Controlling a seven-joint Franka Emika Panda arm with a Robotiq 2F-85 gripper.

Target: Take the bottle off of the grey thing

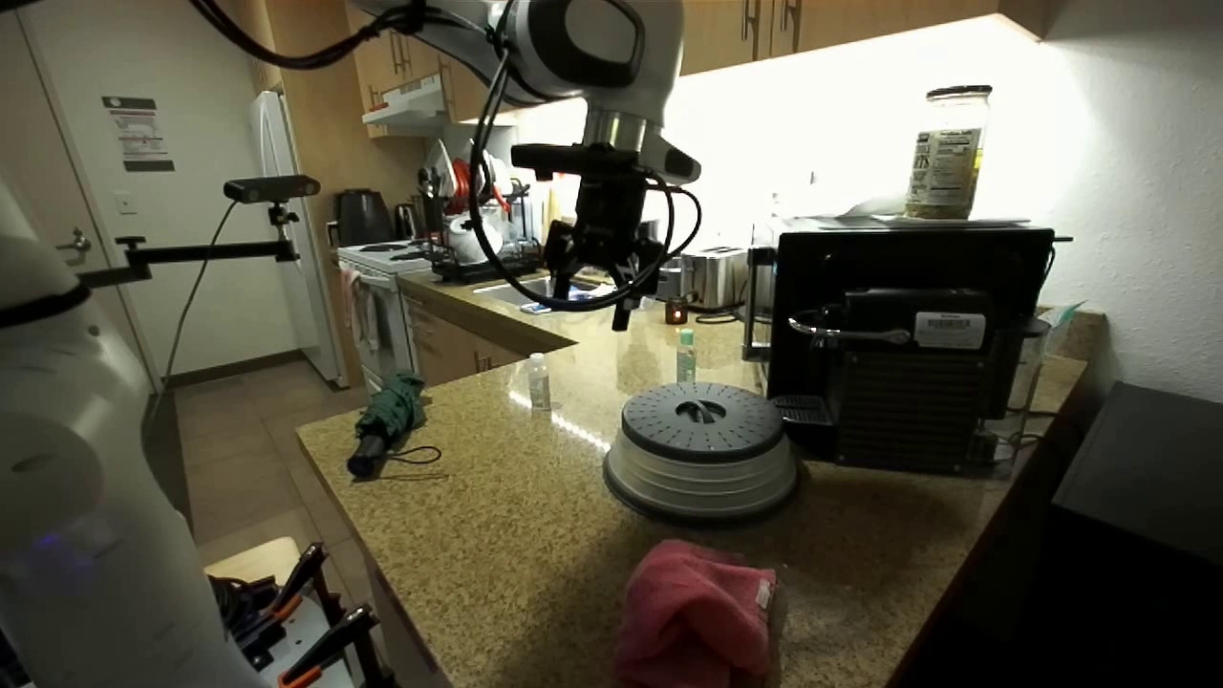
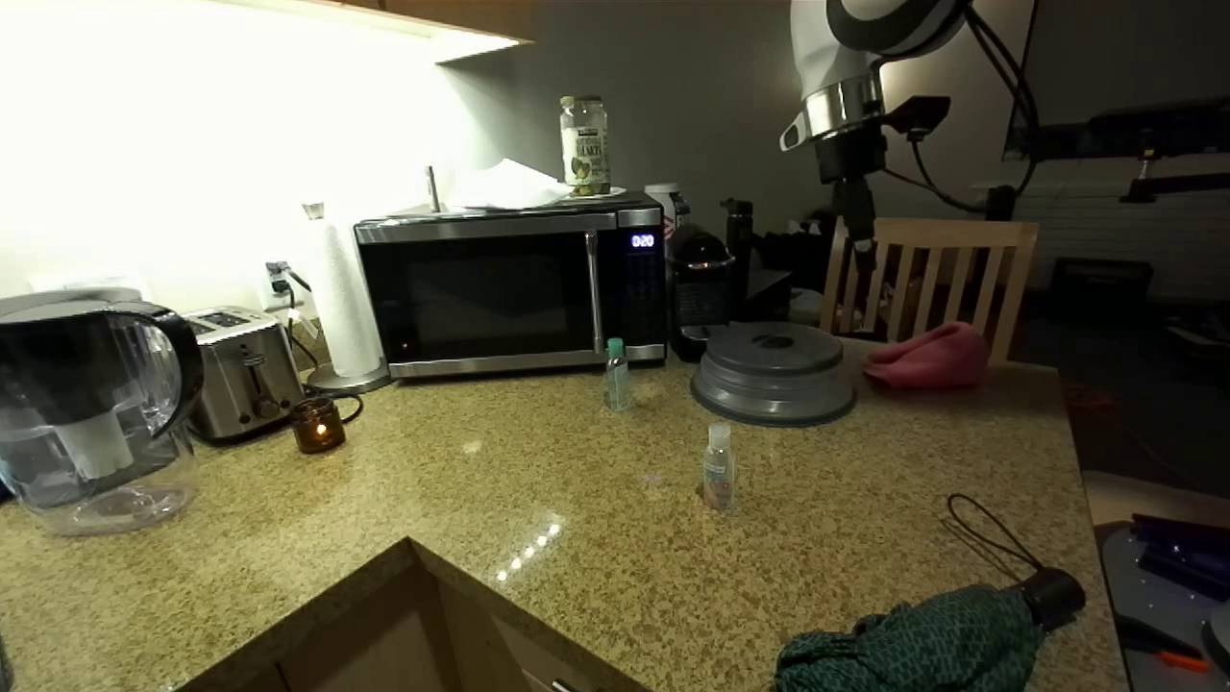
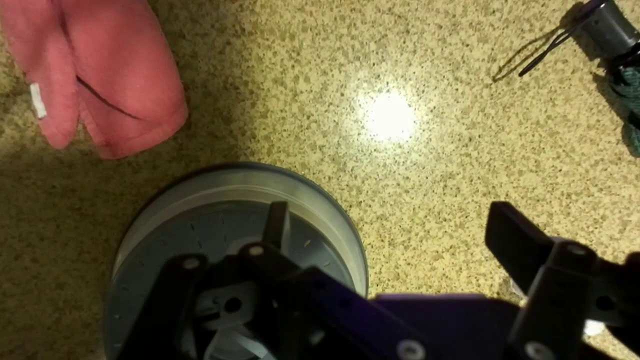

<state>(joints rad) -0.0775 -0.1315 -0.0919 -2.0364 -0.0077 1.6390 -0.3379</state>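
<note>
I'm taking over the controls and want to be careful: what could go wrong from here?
The clear bottle and the green-capped bottle both stand on the counter, not on the grey cover, so a grab on top of the cover might find no bottle. Either narrow bottle could tip if the open gripper brushes it. Coming straight down, a finger might bump the cover, which that finger overlaps in the wrist view.
</note>
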